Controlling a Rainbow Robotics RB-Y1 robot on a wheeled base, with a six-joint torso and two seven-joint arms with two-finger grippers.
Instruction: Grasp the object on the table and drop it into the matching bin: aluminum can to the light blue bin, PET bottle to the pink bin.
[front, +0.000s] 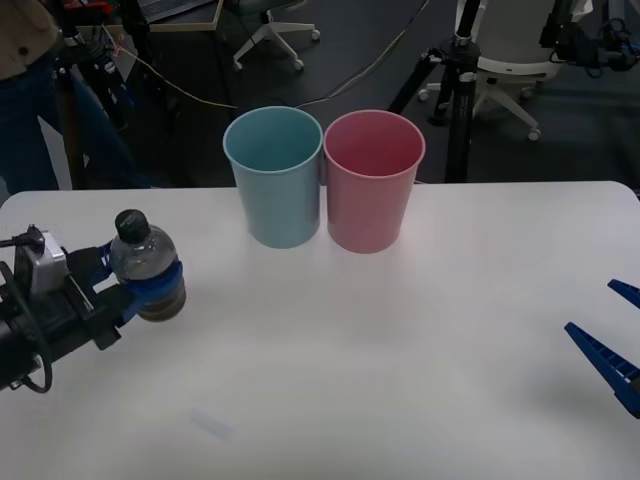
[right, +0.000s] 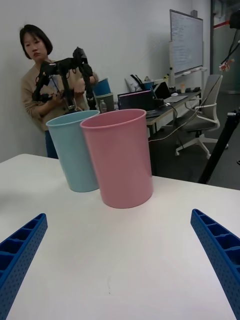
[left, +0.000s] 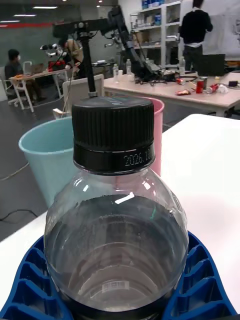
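Bins (front: 274, 180) (front: 372, 182) touching, upright. Left hand (front: 150, 288) clamped on PET bottle (front: 146, 262); right hand (front: 612, 330) apart.

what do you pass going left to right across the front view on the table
left gripper shut on the PET bottle → light blue bin → pink bin → right gripper, fingers open

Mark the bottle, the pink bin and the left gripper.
bottle (front: 139, 255): front view, clear shoulder below the black cap.
pink bin (front: 371, 205): front view, outer wall.
left gripper (front: 150, 285): front view, midway between the blue fingers, shut around the bottle's lower body.
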